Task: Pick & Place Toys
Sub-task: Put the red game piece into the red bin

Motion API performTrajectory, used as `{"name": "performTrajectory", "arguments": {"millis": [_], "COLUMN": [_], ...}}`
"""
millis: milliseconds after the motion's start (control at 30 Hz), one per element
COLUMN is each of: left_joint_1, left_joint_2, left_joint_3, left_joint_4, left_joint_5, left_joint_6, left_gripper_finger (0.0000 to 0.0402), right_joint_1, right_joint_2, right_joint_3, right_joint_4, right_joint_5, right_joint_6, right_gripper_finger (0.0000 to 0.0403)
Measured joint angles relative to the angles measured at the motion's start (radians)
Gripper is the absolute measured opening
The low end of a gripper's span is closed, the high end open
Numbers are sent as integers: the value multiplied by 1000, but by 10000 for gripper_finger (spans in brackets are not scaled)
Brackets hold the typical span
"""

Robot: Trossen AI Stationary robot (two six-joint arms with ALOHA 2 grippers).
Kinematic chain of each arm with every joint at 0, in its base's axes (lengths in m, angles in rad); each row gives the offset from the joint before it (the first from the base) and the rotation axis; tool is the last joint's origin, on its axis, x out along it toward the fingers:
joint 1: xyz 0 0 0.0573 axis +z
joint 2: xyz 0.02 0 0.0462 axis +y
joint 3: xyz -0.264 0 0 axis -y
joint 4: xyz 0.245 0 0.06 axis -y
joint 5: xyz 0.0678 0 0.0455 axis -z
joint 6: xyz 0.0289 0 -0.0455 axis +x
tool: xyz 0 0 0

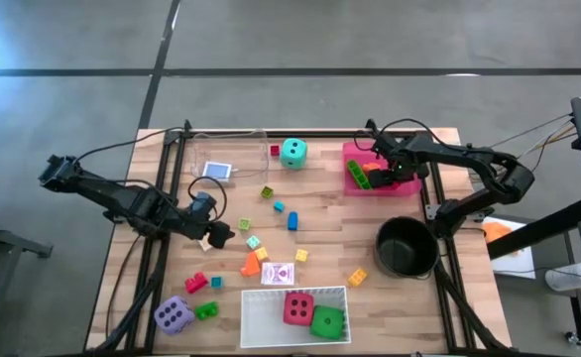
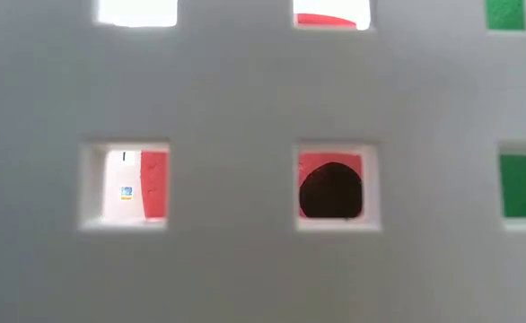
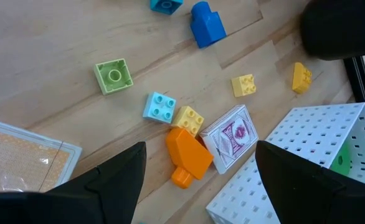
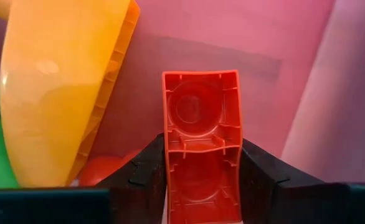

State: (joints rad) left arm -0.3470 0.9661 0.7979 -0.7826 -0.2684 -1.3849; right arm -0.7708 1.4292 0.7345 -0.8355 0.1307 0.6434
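Observation:
My right gripper (image 1: 373, 169) is over the pink tray (image 1: 409, 184) at the far right, shut on a red plastic block (image 4: 201, 118). An orange piece (image 4: 58, 87) and a green piece (image 1: 356, 171) lie in that tray. My left gripper (image 1: 216, 238) is open and empty at the middle left, above an orange block (image 3: 187, 155), a playing card (image 3: 232, 135) and small blocks on the table. A teal die (image 1: 292, 152) sits at the far middle, a purple die (image 1: 174, 314) at the near left. A red die (image 1: 297, 307) and a green die (image 1: 327, 320) lie in the white tray (image 1: 261, 327). My right gripper pinches the red block between its two fingers, on its two long sides near the end closest to the wrist (image 4: 170, 168). The block's hollow underside faces the wrist camera and its free end points into the pink tray. Whether it rests on the tray floor I cannot tell.
A black round pot (image 1: 406, 246) stands right of centre, near the right arm. A clear tray (image 1: 233, 149) holding a card (image 1: 217, 171) is at the far left. The white tray's perforated wall (image 2: 245, 179) fills the low view. Loose blocks lie scattered across the table's middle (image 1: 281, 213).

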Motion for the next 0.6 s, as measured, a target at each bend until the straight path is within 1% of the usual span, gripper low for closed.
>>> {"name": "performTrajectory", "arguments": {"millis": [167,233,300,433,600], "left_joint_1": [0,0,0,0,0], "left_joint_2": [0,0,0,0,0], "left_joint_3": [0,0,0,0,0], "left_joint_4": [0,0,0,0,0], "left_joint_5": [0,0,0,0,0], "left_joint_6": [0,0,-2,-3,-3], "left_gripper_finger": [304,304,304,304,304], "right_joint_1": [0,0,0,0,0], "right_joint_2": [0,0,0,0,0], "right_joint_3": [0,0,0,0,0], "right_joint_4": [3,4,4,5,6], "right_joint_5": [0,0,0,1,8], "right_joint_6": [0,0,0,0,1], "right_gripper_finger": [264,299,326,358,364]}}
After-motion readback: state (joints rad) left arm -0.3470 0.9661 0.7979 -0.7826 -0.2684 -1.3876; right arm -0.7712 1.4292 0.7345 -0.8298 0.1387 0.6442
